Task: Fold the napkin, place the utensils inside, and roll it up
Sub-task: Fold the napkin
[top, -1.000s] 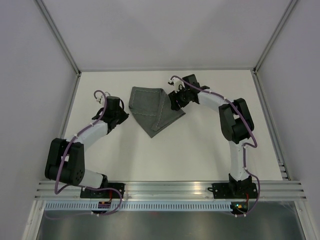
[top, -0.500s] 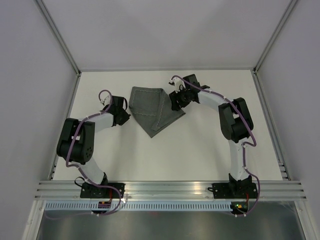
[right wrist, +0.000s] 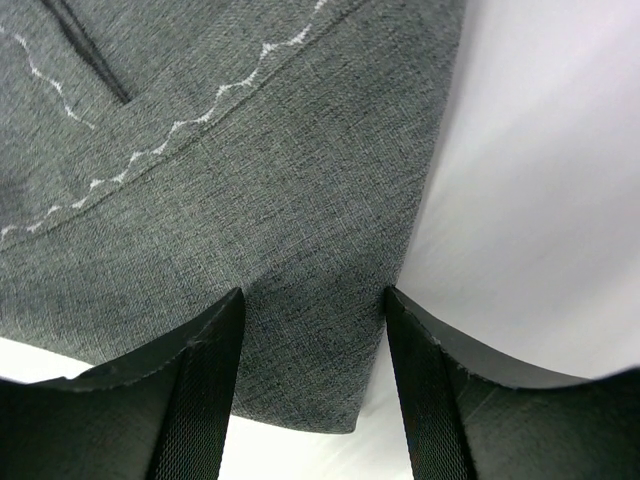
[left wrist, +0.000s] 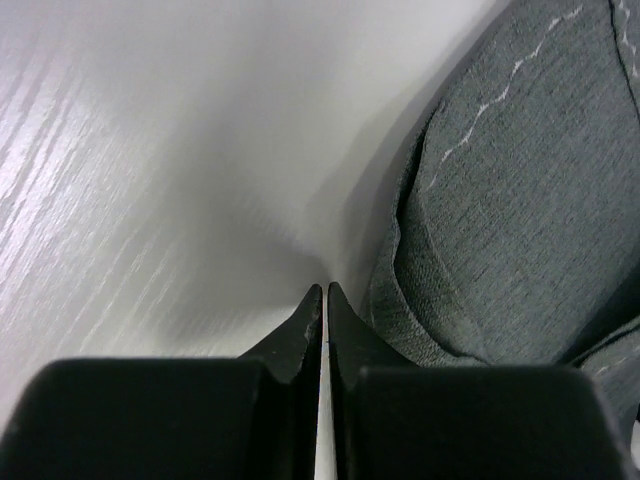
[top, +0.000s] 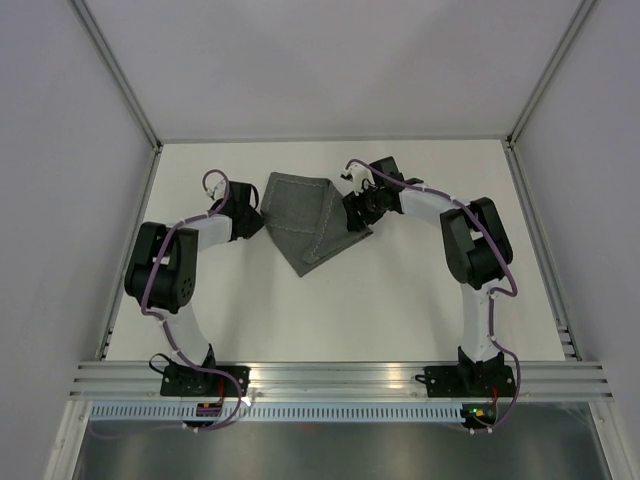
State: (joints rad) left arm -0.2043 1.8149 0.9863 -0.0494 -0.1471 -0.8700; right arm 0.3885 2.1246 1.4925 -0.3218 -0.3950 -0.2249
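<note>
Seen from above, the napkin [top: 308,222] lies folded to a point near the middle of the table's [top: 400,300] far edge. The left arm [top: 165,270] and right arm [top: 475,250] bend in toward it from either side. The left wrist view shows the left gripper [left wrist: 322,292] pressed closed and holding nothing, on bare table just beside the napkin's doubled left edge. The right wrist view shows the right gripper [right wrist: 312,296] spread wide, with the cloth's right edge between its fingers but not clamped.

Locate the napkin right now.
Top view: the napkin lies folded, far centre of the table, between the left gripper and the right gripper.
</note>
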